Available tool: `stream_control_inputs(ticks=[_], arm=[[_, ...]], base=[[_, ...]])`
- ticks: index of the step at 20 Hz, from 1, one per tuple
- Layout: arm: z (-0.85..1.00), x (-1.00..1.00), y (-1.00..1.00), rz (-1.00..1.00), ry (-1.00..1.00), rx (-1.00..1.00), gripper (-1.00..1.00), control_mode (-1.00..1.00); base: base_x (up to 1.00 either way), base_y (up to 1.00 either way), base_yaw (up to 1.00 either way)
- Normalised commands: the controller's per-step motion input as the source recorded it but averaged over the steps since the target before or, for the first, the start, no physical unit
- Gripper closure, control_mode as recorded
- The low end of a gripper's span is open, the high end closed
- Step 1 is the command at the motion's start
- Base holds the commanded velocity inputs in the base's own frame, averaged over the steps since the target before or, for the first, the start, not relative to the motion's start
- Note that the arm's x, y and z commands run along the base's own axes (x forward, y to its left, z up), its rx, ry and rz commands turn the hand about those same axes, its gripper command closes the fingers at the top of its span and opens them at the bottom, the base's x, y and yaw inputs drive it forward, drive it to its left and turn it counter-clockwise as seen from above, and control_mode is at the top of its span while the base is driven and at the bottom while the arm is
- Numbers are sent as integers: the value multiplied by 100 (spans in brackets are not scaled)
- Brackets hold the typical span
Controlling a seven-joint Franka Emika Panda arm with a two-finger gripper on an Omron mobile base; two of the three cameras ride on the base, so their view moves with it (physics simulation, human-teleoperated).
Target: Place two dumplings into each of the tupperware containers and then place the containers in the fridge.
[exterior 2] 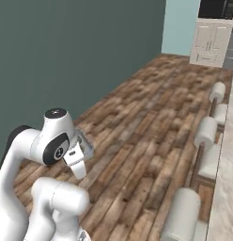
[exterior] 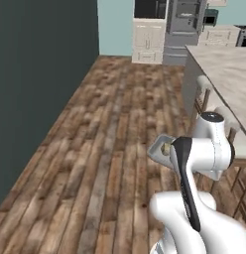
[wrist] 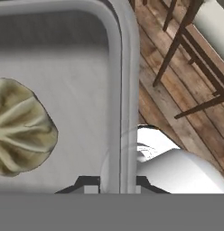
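1. The gripper (wrist: 117, 180) is clamped on the rim of a tupperware container (wrist: 86, 67).
2. A dumpling (wrist: 21, 128) lies inside, left of the fingertips.
3. The fridge (exterior: 184, 22), probably, stands far ahead.

Wood plank floor (exterior: 110, 129), teal wall (exterior 2: 66, 56)

Your dumpling (wrist: 21, 128) cut off by hand view's left edge, tupperware container (wrist: 82, 67) runs past top and left, mostly hidden behind arm in left base view, fridge (exterior: 185, 22) cropped at top, far, detail too small.
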Motion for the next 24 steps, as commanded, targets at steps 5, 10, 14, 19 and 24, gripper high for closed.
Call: stream_control_inputs(ticks=[5, 10, 14, 19, 24], arm=[[0, 0, 0, 0, 0, 0, 100, 100], [0, 0, 0, 0, 0, 0, 100, 100], [0, 0, 0, 0, 0, 0, 100, 100], [0, 0, 0, 0, 0, 0, 100, 100], [0, 0, 0, 0, 0, 0, 100, 100]], base=[[100, 0, -28], [100, 7, -21], [100, 15, -17], [100, 17, -15], [100, 17, -13]])
